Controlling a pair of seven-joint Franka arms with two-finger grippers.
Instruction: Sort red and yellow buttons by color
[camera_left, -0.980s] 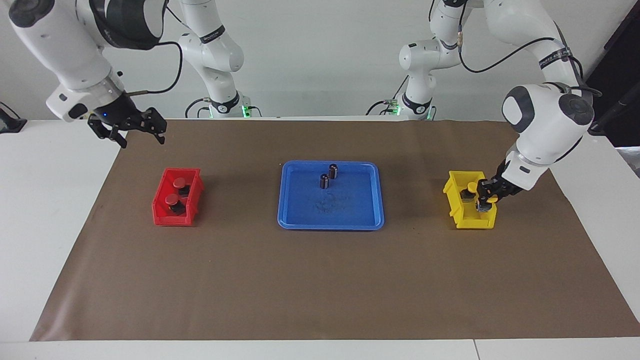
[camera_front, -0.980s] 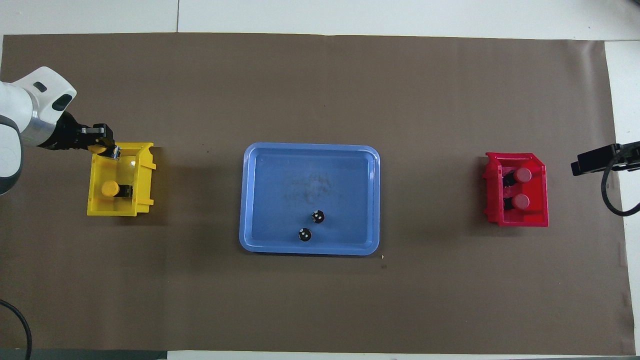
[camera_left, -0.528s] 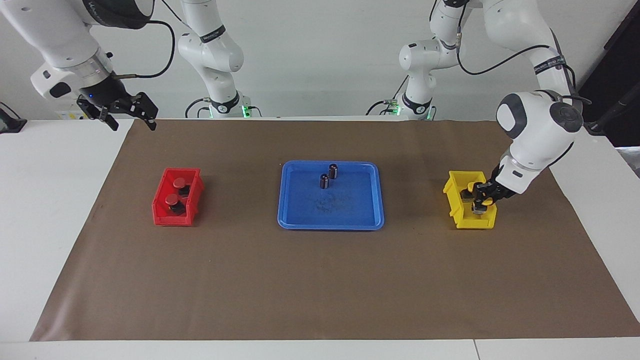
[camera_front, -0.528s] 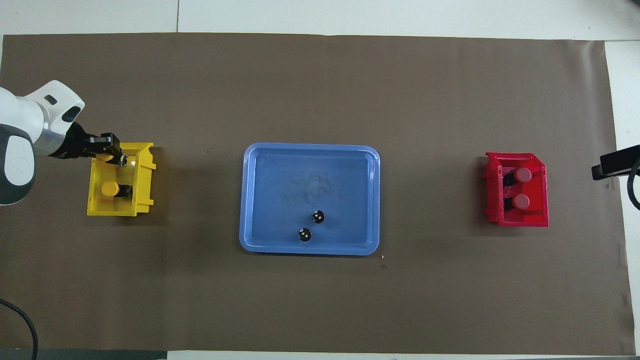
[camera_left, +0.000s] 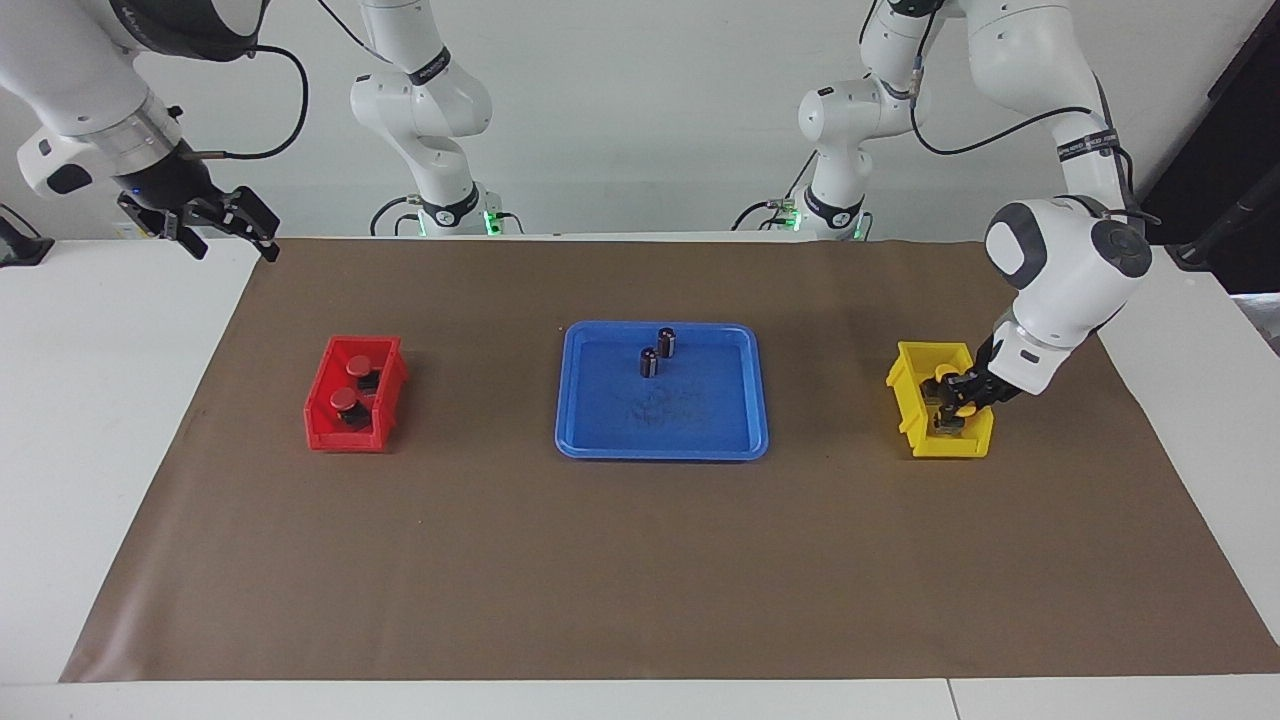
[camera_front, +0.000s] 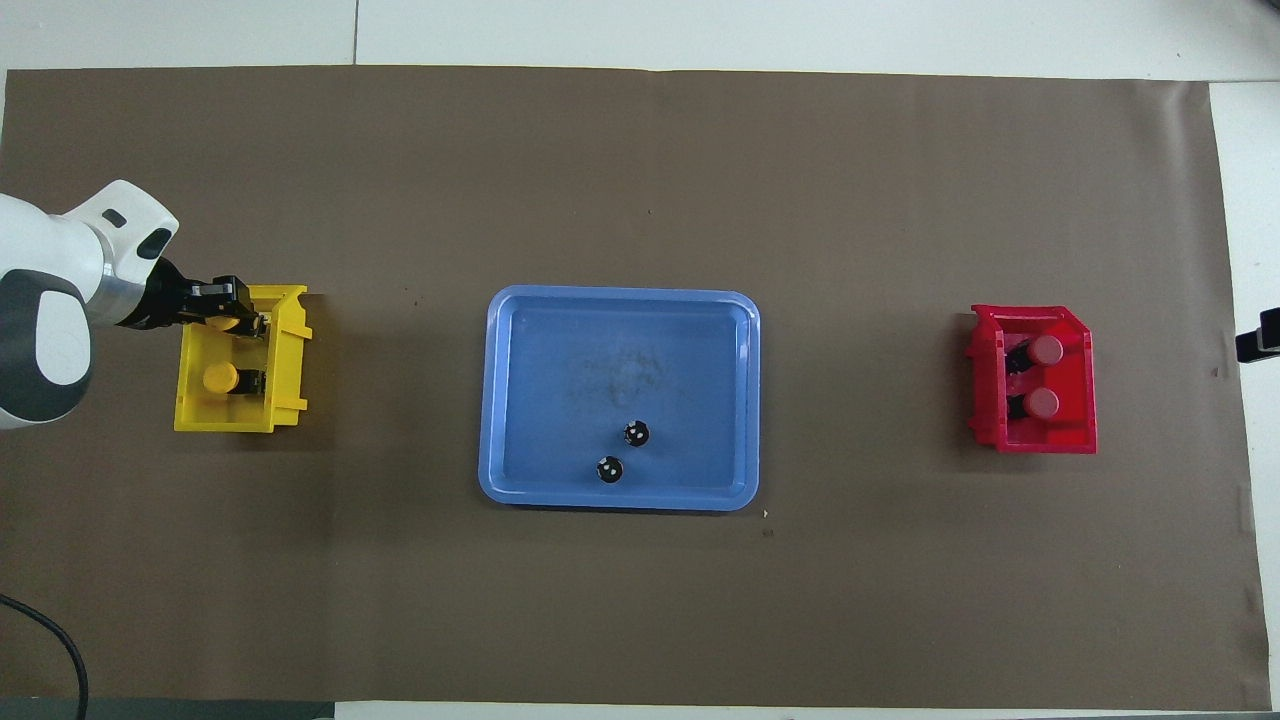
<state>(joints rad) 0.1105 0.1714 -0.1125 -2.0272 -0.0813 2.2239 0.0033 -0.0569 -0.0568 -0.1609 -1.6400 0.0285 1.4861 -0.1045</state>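
My left gripper (camera_left: 955, 402) is low inside the yellow bin (camera_left: 908, 392), shut on a yellow button (camera_front: 224, 321) with its cap between the fingers. A second yellow button (camera_front: 220, 378) lies in the same bin (camera_front: 290, 372), nearer to the robots. Two red buttons (camera_left: 357, 366) (camera_left: 343, 399) lie in the red bin (camera_left: 318, 425); they also show in the overhead view (camera_front: 1047, 349) (camera_front: 1042, 403). My right gripper (camera_left: 232, 248) is open and empty, raised by the middle of the mat's short edge at the right arm's end.
A blue tray (camera_left: 662, 451) stands mid-table between the bins, with two dark cylinders (camera_left: 667, 341) (camera_left: 648, 361) upright in its part nearer to the robots. A brown mat (camera_left: 640, 570) covers the table.
My left gripper has sunk deeper into the yellow bin with the yellow button. My right gripper has drawn away from the red bin toward the table's end.
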